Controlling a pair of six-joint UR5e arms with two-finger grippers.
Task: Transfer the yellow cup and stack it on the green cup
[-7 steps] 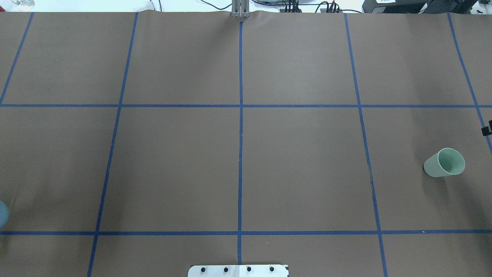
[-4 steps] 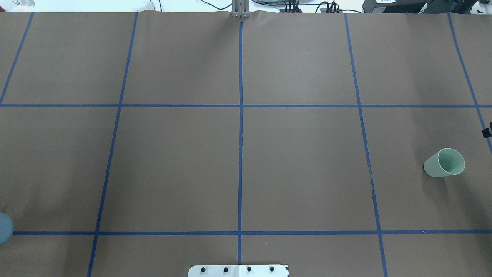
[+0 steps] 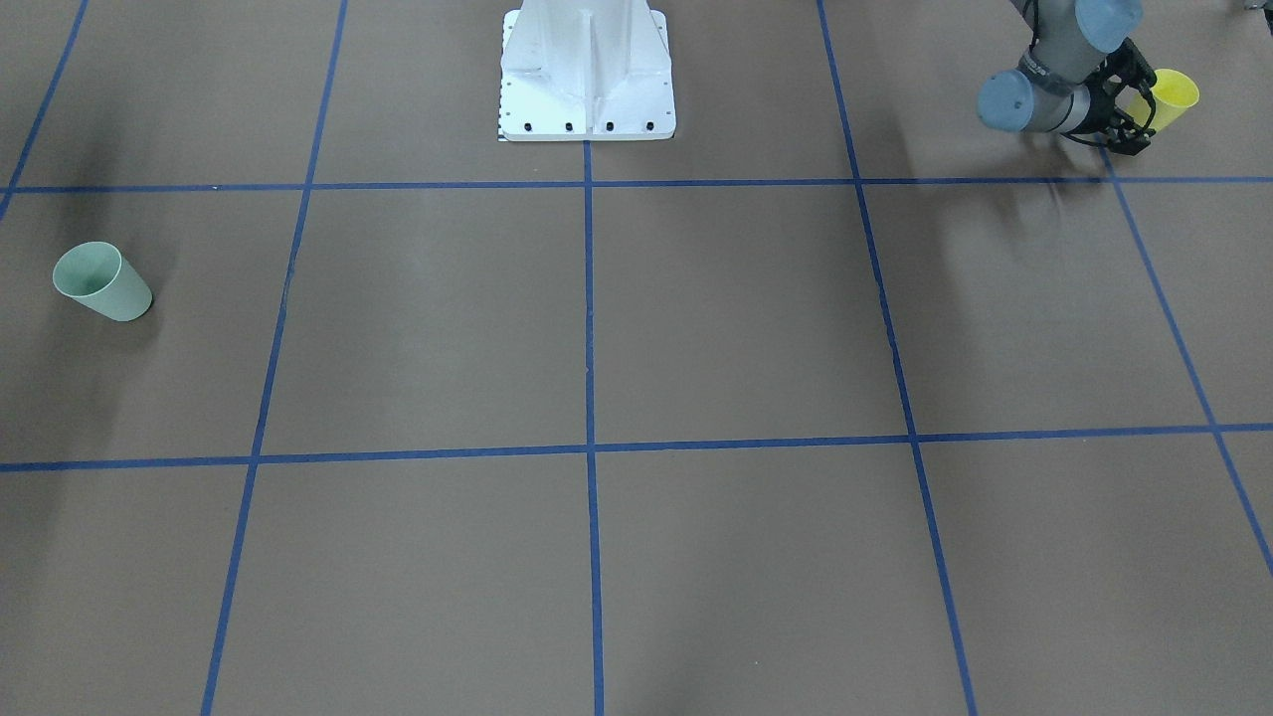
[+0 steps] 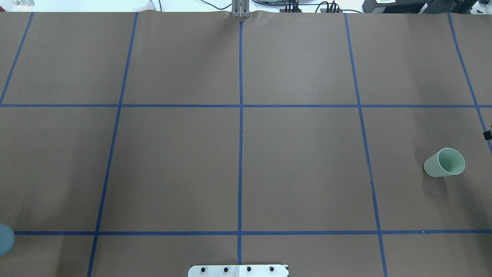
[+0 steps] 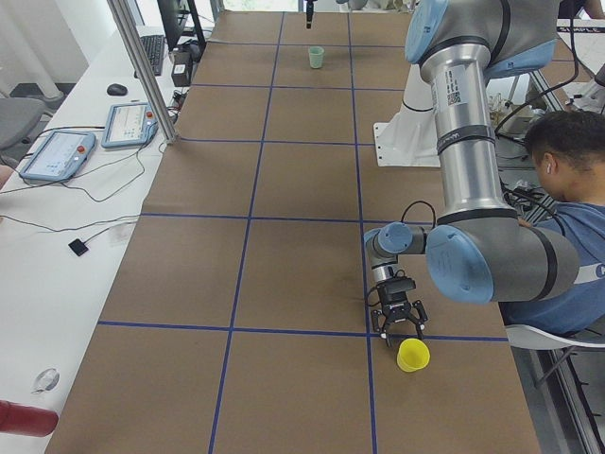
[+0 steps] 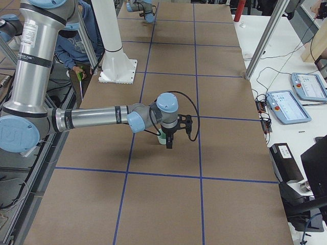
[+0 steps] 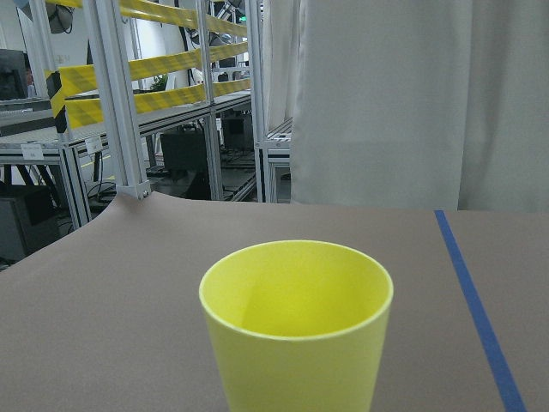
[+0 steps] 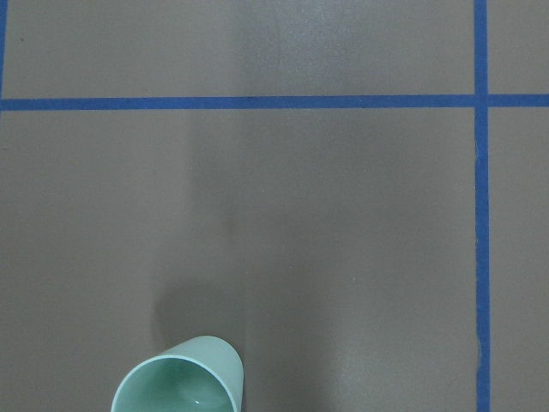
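Note:
The yellow cup (image 3: 1172, 94) stands upright on the table near the robot's left end, its rim filling the left wrist view (image 7: 296, 326). My left gripper (image 3: 1139, 114) is low beside it with its fingers spread open; the cup (image 5: 413, 355) stands just past the fingertips (image 5: 402, 336). The green cup (image 4: 444, 162) stands upright near the table's right end (image 3: 99, 281) and shows at the bottom of the right wrist view (image 8: 180, 378). My right gripper (image 6: 168, 143) points down next to the green cup (image 6: 161, 139), apart from it. The right gripper is open.
The white robot base (image 3: 587, 70) sits at the middle of the near table edge. A person (image 5: 567, 189) sits beside the left arm. Tablets and cables (image 6: 286, 107) lie on the white side bench. Blue tape lines divide the brown table.
In the overhead view the left arm's blue-grey joint at the left edge has slid down toward the near side. The black part at the right edge has drawn further out of view.

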